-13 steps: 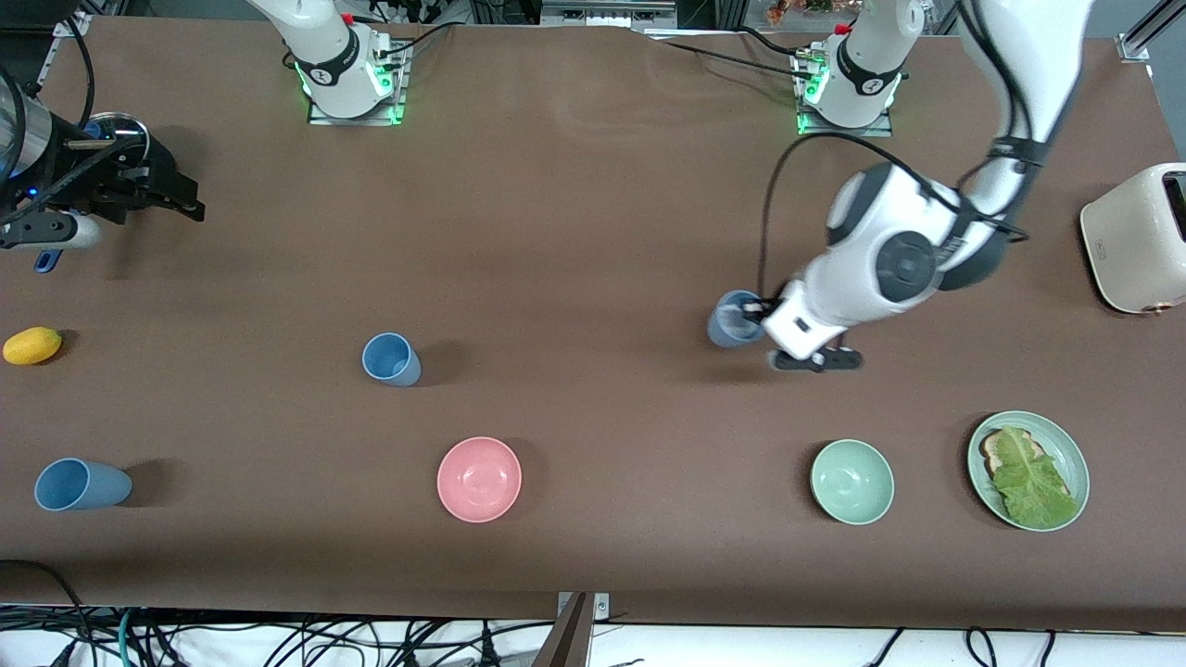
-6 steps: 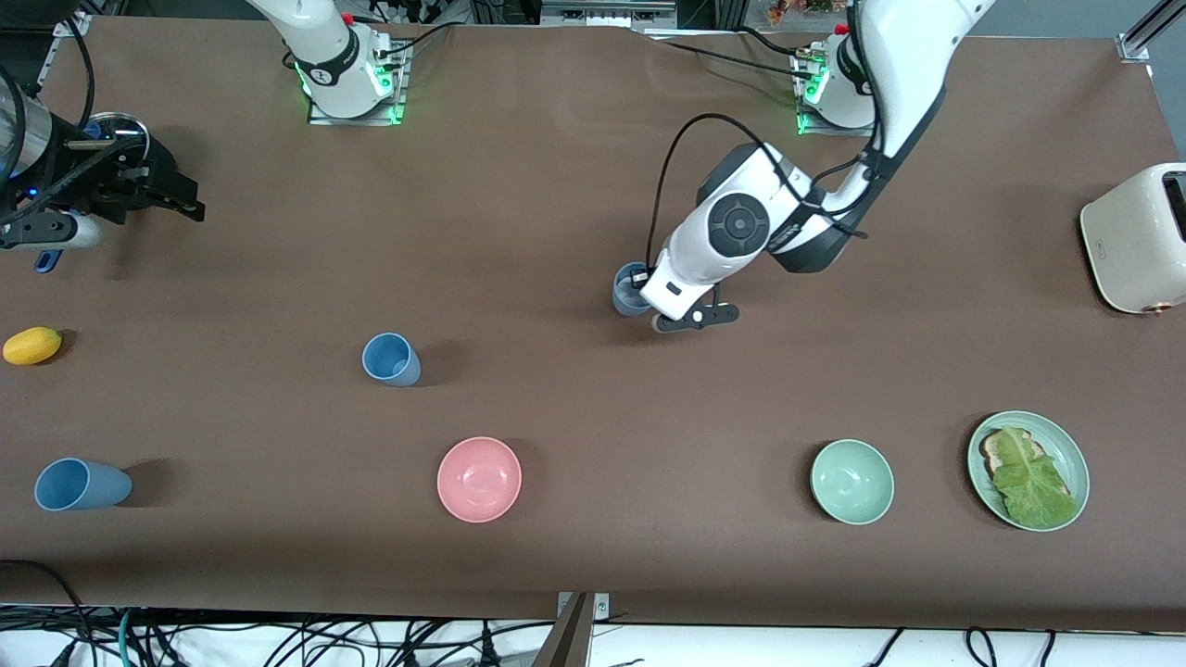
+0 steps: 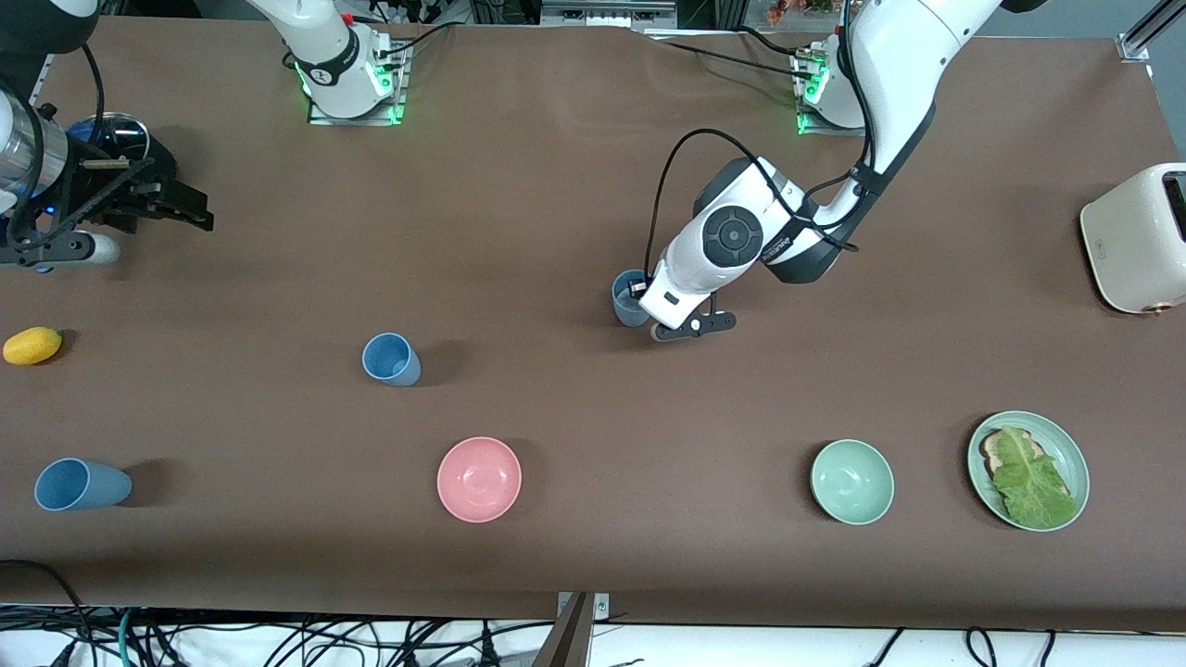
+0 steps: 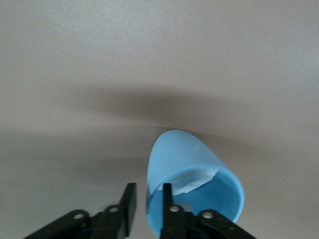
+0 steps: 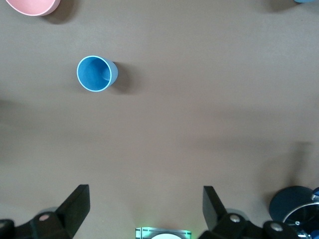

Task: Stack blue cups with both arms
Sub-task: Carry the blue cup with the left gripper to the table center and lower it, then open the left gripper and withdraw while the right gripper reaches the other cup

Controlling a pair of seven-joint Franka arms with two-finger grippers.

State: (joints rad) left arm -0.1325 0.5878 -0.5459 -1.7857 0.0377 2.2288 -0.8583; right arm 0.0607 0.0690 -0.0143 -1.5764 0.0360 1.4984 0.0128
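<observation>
Over mid-table, left tool straddles blue cup's rim, wrist tilted.

The left arm's wrist hides part of the blue cup (rim side)

**Even overhead light, soft shadows**

The brown worktop is evenly and brightly lit. Each blue cup away from the arms throws a soft shadow toward 3 o'clock. The left wrist view is washed out and hazy, its background blurred.
</observation>
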